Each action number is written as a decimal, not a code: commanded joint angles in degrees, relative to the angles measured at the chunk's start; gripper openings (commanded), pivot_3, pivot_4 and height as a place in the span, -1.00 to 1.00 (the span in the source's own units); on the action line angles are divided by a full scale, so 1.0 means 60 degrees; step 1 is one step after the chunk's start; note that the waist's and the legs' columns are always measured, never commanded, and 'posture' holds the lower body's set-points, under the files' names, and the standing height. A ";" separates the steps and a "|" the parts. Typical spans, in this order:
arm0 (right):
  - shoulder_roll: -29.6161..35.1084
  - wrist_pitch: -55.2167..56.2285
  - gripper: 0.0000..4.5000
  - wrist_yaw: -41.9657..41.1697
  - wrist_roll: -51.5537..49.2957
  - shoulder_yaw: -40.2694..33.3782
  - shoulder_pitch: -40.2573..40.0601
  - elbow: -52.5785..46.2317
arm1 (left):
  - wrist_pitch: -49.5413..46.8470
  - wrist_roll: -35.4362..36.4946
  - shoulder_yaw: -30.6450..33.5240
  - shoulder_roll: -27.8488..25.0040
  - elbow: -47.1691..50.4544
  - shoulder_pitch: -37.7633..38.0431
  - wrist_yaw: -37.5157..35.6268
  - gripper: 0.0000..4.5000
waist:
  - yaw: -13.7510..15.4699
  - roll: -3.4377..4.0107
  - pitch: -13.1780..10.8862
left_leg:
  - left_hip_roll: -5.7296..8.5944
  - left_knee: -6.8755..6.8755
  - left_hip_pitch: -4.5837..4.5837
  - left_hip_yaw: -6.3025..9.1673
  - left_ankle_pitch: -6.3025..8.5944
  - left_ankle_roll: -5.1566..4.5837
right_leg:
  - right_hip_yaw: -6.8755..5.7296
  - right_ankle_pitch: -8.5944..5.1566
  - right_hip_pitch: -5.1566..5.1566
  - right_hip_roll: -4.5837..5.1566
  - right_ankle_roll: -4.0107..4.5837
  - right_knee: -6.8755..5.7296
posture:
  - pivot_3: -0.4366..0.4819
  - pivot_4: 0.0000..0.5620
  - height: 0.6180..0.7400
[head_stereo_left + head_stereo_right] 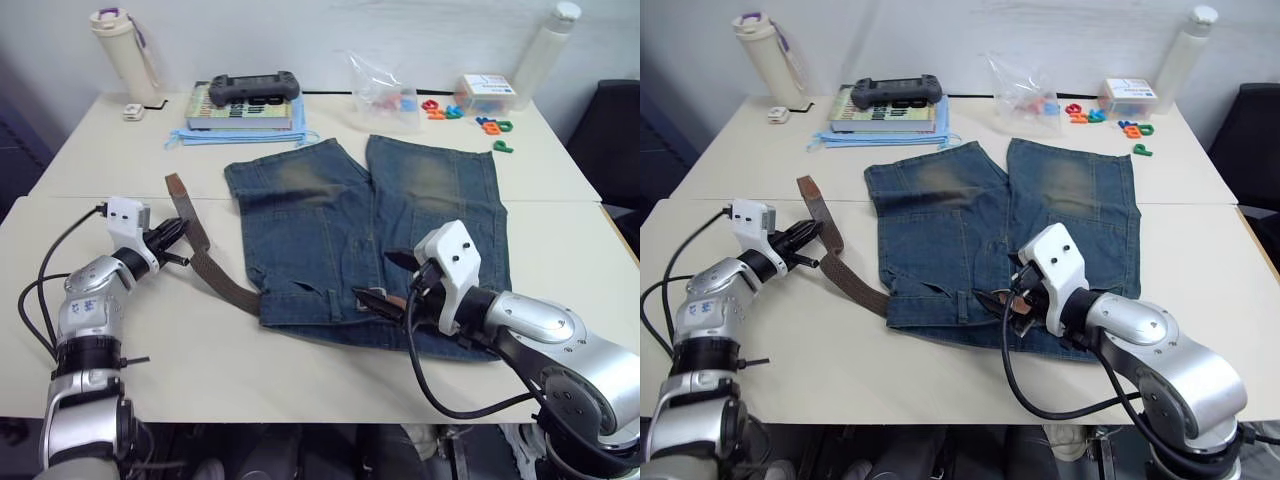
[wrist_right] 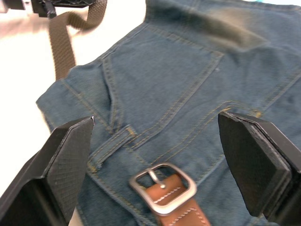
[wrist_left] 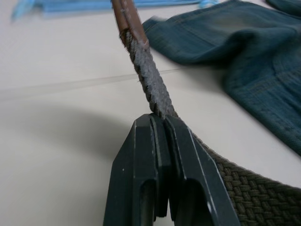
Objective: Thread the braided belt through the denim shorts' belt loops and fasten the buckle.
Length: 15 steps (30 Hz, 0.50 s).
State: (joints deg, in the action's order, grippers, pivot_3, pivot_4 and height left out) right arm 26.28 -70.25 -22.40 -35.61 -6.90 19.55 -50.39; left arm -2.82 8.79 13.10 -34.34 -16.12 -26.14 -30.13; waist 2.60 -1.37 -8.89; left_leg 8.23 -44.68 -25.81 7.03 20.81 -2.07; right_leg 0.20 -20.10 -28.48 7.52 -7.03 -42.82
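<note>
The denim shorts (image 1: 370, 235) lay flat. The left gripper (image 1: 172, 243), beside their waistband, pinched the braided belt (image 1: 205, 268) to feed it. The right gripper (image 2: 164, 155) hovered spread wide over the buckle (image 2: 162, 188), apparently ready to grasp.

Two cream-topped tables (image 1: 90, 160) stand pushed together, a seam running between them, before a plain white wall (image 1: 330, 35). A dark upholstered chair (image 1: 615, 140) sits at the far right under even indoor light.
</note>
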 commanded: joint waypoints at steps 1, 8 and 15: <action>0.0032 0.0132 1.00 0.0206 -0.0411 -0.0295 0.0259 -0.0818 | 0.1837 -0.1742 -0.0599 -0.0599 0.1729 0.0626 0.0559 -0.99 | -0.0041 0.0001 0.0000 | 0.0000 0.0019 0.0004 -0.0004 -0.0003 -0.0004 | 0.0002 0.0002 0.0002 0.0000 -0.0003 0.0016 | -0.05 -0.47 -0.32; 0.2306 0.2064 1.00 0.0204 0.2264 0.2536 0.1549 -0.0389 | 0.4694 -0.4757 -0.1695 -0.1612 0.3367 0.1481 0.1188 -0.99 | -0.0116 0.0040 -0.0032 | -0.0007 0.0144 0.0055 -0.0024 -0.0036 0.0005 | 0.0012 0.0002 0.0017 0.0003 -0.0004 0.0076 | -0.05 -0.47 -0.32; 0.3795 0.6443 1.00 -0.0104 0.6987 0.6012 0.2465 0.1199 | 0.5275 -0.5613 -0.2344 -0.1528 0.3993 0.1426 0.1237 -0.99 | -0.0185 0.0041 -0.0034 | -0.0009 0.0204 0.0061 -0.0031 -0.0054 0.0010 | 0.0006 0.0004 0.0009 0.0005 -0.0009 0.0110 | -0.05 -0.47 -0.32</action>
State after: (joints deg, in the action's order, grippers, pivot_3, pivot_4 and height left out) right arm 48.11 -38.42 -22.21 -0.61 26.09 33.25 -44.60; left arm 28.13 -24.03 -0.70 -43.65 5.04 -17.05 -23.33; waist 1.49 -1.12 -9.10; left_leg 8.18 -43.45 -25.45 6.82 20.47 -2.02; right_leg 0.25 -20.07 -28.44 7.56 -7.09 -42.15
